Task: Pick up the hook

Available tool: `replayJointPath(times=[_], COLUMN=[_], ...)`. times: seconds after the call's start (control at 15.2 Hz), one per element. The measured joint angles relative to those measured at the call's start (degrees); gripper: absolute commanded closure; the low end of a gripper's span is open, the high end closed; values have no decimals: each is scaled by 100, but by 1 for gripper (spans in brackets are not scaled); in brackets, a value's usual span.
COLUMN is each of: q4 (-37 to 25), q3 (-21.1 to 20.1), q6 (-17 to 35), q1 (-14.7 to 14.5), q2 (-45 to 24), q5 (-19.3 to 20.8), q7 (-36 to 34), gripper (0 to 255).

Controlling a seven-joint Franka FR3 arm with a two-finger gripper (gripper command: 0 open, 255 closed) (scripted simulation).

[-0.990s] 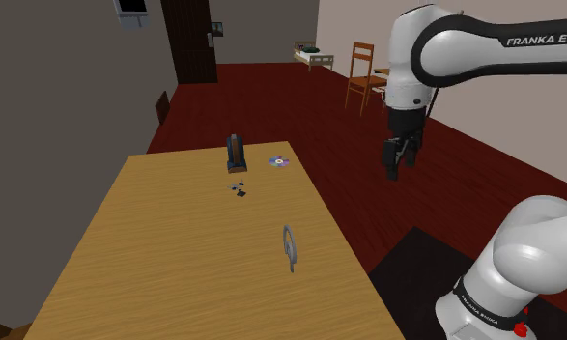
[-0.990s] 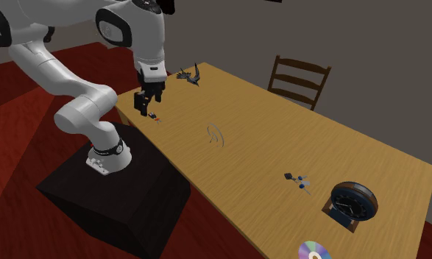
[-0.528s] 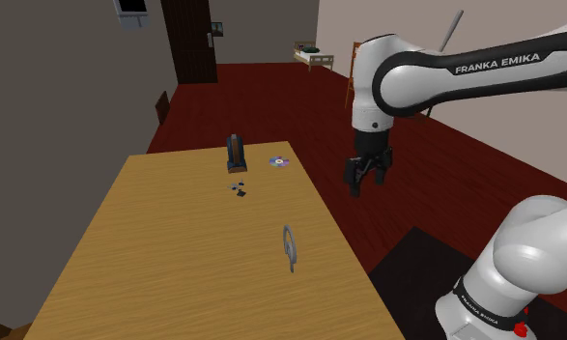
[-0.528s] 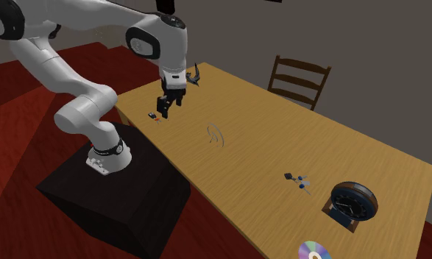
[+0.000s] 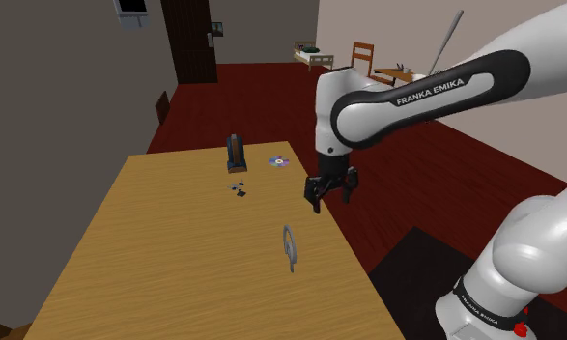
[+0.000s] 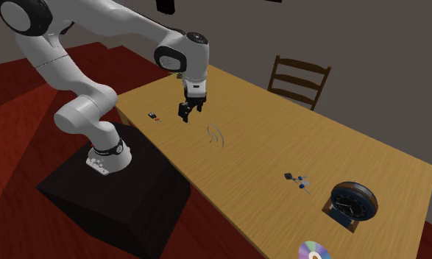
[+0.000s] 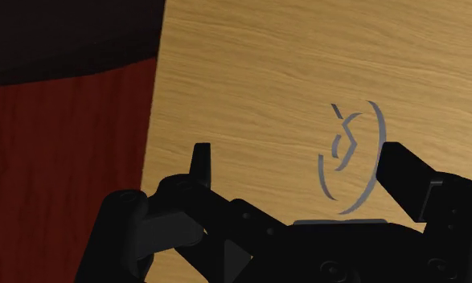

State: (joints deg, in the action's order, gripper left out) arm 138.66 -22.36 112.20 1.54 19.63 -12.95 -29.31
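The broad table (image 5: 175, 251), pale wood with a fine straight grain, carries everything. The glossy white arm (image 5: 416, 92) bends over its stand-side edge. Its matte black end effector (image 5: 327, 198) hangs above the boards, fingers spread and gripping nothing. A round dark clock (image 6: 352, 204) sits at the far end. The hook (image 5: 289, 246), a thin grey ring with a bent prong inside, stands upright on the table near the end effector, untouched.

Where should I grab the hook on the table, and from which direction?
Grip the hook on its thin grey outer ring, near the top, coming straight down. It appears to stand on edge on the table, so the open gripper could probably straddle the ring and close across its flat faces.
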Motion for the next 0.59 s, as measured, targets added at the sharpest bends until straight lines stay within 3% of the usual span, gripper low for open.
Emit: replayJointPath(times=[0.33, 0.59], q4=[-565, -1069], q3=[-416, -582], q6=[719, 1202], q1=[79, 67], q2=[-1141, -2068], q5=[275, 713], q7=[-1024, -1873], gripper=[0, 0])
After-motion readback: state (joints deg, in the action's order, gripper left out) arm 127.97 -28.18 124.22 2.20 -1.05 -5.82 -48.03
